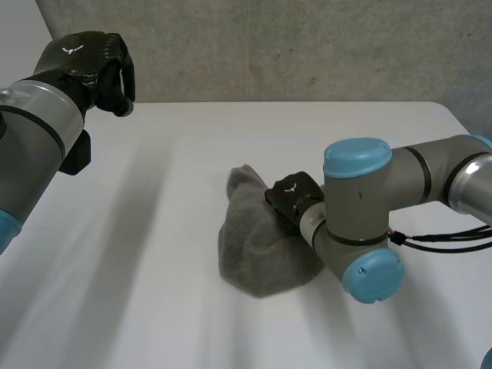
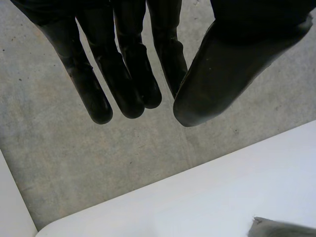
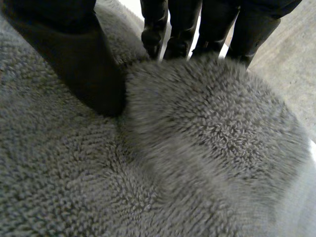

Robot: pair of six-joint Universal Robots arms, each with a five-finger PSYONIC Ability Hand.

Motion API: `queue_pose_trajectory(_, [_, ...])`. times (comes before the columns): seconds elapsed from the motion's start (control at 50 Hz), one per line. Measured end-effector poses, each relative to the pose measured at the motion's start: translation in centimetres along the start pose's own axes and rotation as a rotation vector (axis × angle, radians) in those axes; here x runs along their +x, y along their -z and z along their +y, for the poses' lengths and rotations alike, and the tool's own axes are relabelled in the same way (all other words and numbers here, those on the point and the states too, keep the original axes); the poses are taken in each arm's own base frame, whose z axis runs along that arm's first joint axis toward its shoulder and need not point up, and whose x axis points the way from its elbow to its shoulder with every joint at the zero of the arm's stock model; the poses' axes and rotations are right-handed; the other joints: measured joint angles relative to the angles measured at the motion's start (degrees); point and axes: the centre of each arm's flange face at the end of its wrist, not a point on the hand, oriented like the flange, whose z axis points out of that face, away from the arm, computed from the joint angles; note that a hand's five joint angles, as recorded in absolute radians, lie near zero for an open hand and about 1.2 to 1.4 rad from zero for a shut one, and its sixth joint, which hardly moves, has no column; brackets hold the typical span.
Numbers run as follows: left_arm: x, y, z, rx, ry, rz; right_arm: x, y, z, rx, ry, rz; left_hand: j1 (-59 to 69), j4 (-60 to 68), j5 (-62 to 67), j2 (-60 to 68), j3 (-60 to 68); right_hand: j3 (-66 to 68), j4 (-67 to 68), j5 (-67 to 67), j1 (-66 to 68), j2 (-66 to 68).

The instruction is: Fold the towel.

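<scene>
Head view: grey towel (image 1: 257, 246) lies bunched in a lump on the white table (image 1: 154, 231), a bit right of middle, with one peak sticking up at its far side. The right hand (image 1: 290, 198) is on the towel's far right part, touching the cloth, and its fingers are hidden behind the cloth from here. The right arm (image 1: 369, 215) reaches in from the right and sits low over the table. The left hand (image 1: 88, 61) is raised at the far left corner, well apart from the towel, with nothing in it. A grey wall (image 1: 269, 46) stands behind the table.

Left wrist view: left hand (image 2: 123, 74) has its fingers straight and close together, with the thumb (image 2: 232, 64) beside them. It is slack and holding nothing. The grey wall (image 2: 98, 163) lies past the fingertips, and the table (image 2: 207, 197) edge is below that. A small bit of the towel (image 2: 281, 228) shows on the table, far from the hand.

Right wrist view: right hand (image 3: 74, 59) has its thumb pressed down into the towel (image 3: 197, 148). The fingers (image 3: 182, 24) go down behind a raised hump of cloth. That hump sits between the thumb and fingers, so the hand is pinching a fold of towel. The towel pile is thick and fuzzy under the palm. A sliver of table (image 3: 133, 6) shows past the fingertips.
</scene>
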Motion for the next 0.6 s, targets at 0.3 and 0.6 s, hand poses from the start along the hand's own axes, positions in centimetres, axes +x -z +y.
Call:
queue_pose_trajectory(0.3, [-0.4, -0.1, -0.2, 0.009, 0.009, -0.016, 11.3, 14.2, -23.0, 0.730, -0.342, 0.068, 2.3, 3.7, 2.2, 3.8, 3.9, 5.8, 6.0, 4.7, 3.8, 2.9])
queue_pose_trajectory(0.6, [-0.7, 0.2, -1.3, 0.048, 0.013, -0.025, 3.0, 8.7, -8.8, 0.011, -0.026, -0.314, 2.3, 3.7, 2.1, 3.8, 3.9, -18.6, -18.8, -17.8, -18.9, -20.6])
